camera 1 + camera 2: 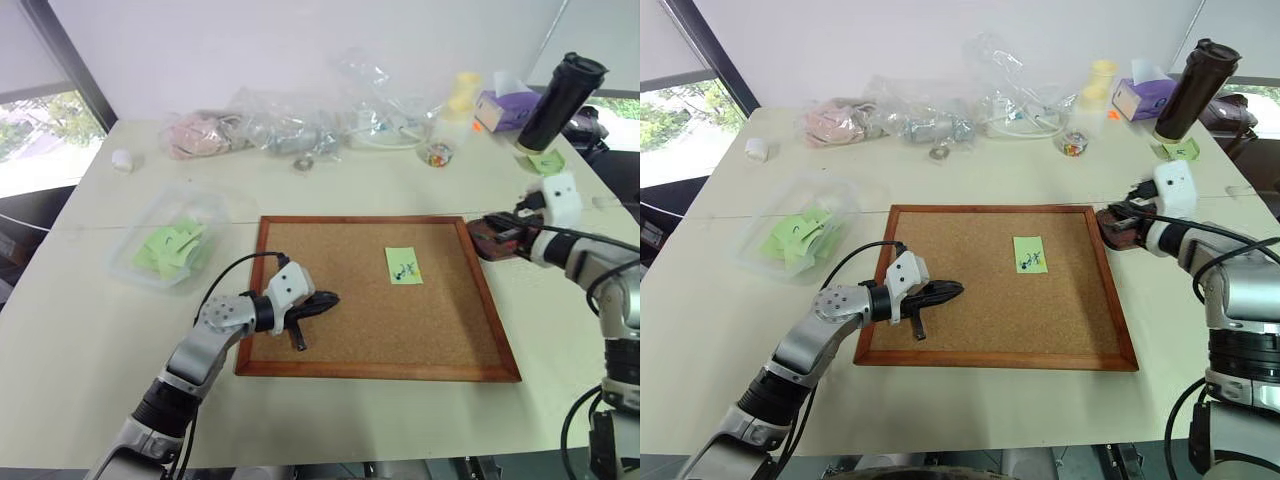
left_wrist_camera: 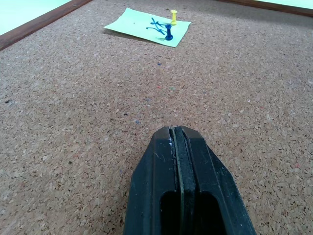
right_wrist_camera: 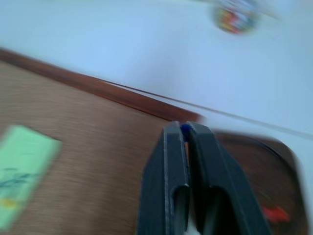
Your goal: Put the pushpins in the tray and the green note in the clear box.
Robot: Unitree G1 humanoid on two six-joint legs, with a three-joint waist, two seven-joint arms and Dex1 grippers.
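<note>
Left wrist view: left claw pressed fully shut, empty, hovering low over the corkboard. Straight ahead of its tips, well apart, lies the green note, flat on the cork, pinned by a blue pushpin and, just beyond that, a yellow pushpin, both upright. Off to that claw's left, on the tabletop beyond the board's frame, sits the clear box, already holding other green slips. Right wrist view, blurred: right claw closed, with a small blue speck nipped at the very tips, probably another pin, though too smeared to be sure. Just to the right of those tips, the tray, with a red bit inside. Handling, as a judgement: pins light, hard and slick, easily flicked away or dropped; best pinched across the plastic head, low on the waist, then drawn straight up out of the cork without rocking. Note thin, limp and nearly weightless; no lifting it before both pins are out, or risk tearing. Afterwards, better taken at a free edge or corner than from the flat middle, where closing tips would only skate over the paper.
</note>
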